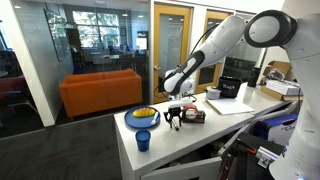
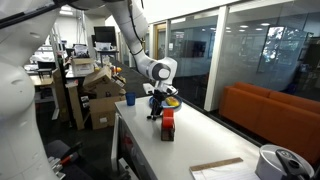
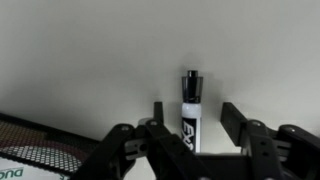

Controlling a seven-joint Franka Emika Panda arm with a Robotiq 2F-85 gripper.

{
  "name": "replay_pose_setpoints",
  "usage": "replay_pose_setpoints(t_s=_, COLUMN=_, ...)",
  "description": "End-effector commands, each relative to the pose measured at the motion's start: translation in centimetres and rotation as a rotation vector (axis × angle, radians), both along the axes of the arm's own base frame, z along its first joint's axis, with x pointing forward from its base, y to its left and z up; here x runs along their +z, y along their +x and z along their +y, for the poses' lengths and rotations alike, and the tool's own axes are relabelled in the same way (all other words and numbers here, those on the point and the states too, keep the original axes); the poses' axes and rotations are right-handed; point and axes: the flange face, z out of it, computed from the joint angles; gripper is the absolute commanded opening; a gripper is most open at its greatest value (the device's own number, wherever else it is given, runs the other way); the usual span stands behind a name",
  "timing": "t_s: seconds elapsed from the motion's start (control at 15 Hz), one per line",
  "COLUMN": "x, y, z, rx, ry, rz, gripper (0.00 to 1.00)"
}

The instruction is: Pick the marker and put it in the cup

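In the wrist view the gripper (image 3: pixel 193 128) stands open and holds nothing, its jaws on either side of the marker (image 3: pixel 190 95). The marker lies flat on the white surface (image 3: pixel 90 60), pointing away. It is likely light, stiff, smooth and prone to roll, so best pinched mid-barrel. In an exterior view the cup (image 1: pixel 143 141) stands well apart.

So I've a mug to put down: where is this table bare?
The tabletop lies bare between the red-and-black object and the paper sheet. It is crowded where the cup, plate and gripper stand close together.
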Motion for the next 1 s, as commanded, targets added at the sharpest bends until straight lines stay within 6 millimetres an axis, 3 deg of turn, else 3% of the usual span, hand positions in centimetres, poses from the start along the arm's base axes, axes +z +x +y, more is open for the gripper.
replay_pose_setpoints(t_s=0.0, x=-0.1, y=0.5, z=0.1, rx=0.007, ry=-0.021, rz=-0.008, gripper=0.31)
replay_pose_setpoints(t_s=0.27, x=0.0, y=0.7, z=0.3, rx=0.01, ry=-0.02, rz=-0.011, gripper=0.03)
replay_pose_setpoints(t_s=0.33, x=0.1, y=0.7, z=0.3, rx=0.009, ry=-0.018, rz=-0.011, gripper=0.0)
replay_pose_setpoints(t_s=0.4, x=0.2, y=0.6, z=0.3, rx=0.007, ry=-0.014, rz=-0.01, gripper=0.04)
replay_pose_setpoints(t_s=0.73, x=2.9, y=0.1, z=0.8, rx=0.01, ry=0.015, rz=-0.018, gripper=0.05)
replay_pose_setpoints(t_s=0.93, x=6.0, y=0.1, z=1.6, rx=0.03, ry=0.025, rz=-0.041, gripper=0.05)
